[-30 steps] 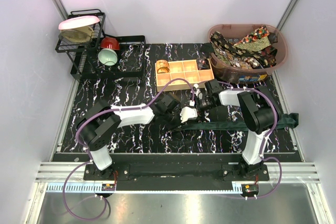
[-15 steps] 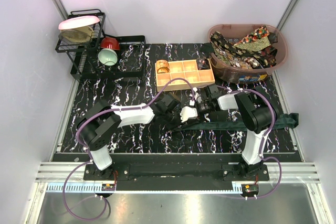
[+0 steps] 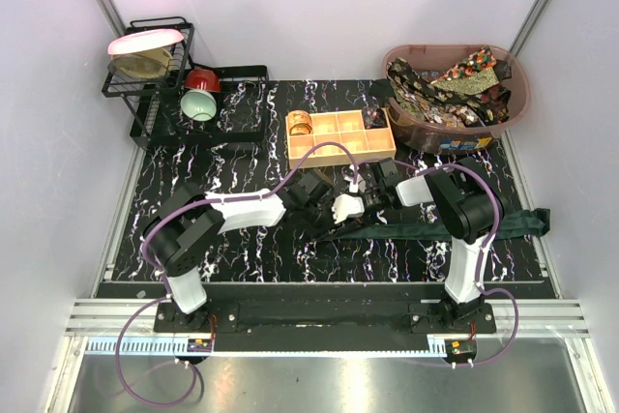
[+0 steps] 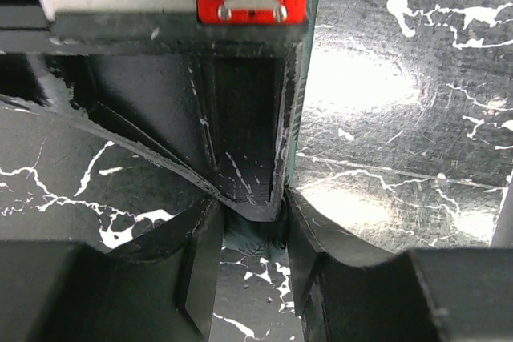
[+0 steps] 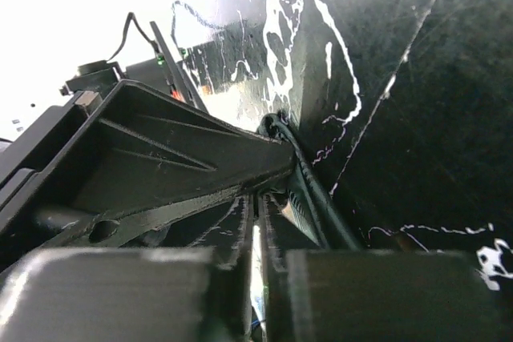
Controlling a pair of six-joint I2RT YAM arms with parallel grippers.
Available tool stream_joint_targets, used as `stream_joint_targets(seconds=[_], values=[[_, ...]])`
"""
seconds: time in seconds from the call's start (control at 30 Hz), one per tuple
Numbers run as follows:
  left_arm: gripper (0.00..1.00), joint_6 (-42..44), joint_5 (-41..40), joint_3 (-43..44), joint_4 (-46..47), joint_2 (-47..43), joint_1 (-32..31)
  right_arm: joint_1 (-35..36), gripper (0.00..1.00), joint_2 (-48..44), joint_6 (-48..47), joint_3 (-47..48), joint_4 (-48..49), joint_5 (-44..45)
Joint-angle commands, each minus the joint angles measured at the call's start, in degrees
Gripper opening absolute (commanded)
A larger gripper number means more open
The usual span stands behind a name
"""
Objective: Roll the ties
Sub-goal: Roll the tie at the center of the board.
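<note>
Glare off tabletop (image 4: pixel 365 90); blurred foregrounds

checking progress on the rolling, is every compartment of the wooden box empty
No, a rolled gold tie sits in the far-left corner compartment of the wooden box.

The right jaws are closing to a narrow slit and shifting leftward along the dark green fabric necktie (image 3: pixel 517 223), drawing up against the left jaws.
</note>
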Motion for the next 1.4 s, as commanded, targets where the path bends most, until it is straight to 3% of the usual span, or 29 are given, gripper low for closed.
stream_joint_targets(seconds=[0.0,0.3,0.33,0.53,0.77,1.1,1.2,1.37], values=[[0.44,-0.88,0.67,-0.97,-1.01,1.98,0.19,0.98,0.0,-0.61,-4.57,2.39,-2.93,2.19],[0.65,0.44,7.86,-5.36,6.71,-3.82,3.96,-1.57,0.0,7.04,-8.09,4.42,-11.9,6.23],[0.71,0.01,9.01,-6.23,9.42,-5.48,4.4,-1.66,0.0,7.56,-8.53,4.51,-12.25,6.67],[0.81,-1.32,14.29,-15.55,23.84,-10.94,8.88,-2.1,0.0,7.57,-9.05,5.03,-13.57,6.41],[0.8,4.92,18.96,-16.26,24.56,-7.35,9.68,-2.1,0.0,6.51,-9.94,5.47,-13.84,5.45],[0.69,8.53,14.14,-10.64,21.23,-0.84,8.1,-2.1,0.0,3.79,-11.96,7.32,-15.32,3.25],[0.61,9.14,13.25,-9.5,19.83,0.3,7.66,-2.1,0.0,3.79,-12.92,7.67,-15.94,2.81],[0.61,12.22,12.54,-9.06,17.89,1.01,5.82,-2.01,0.0,3.7,-13.19,8.55,-16.56,2.28]])
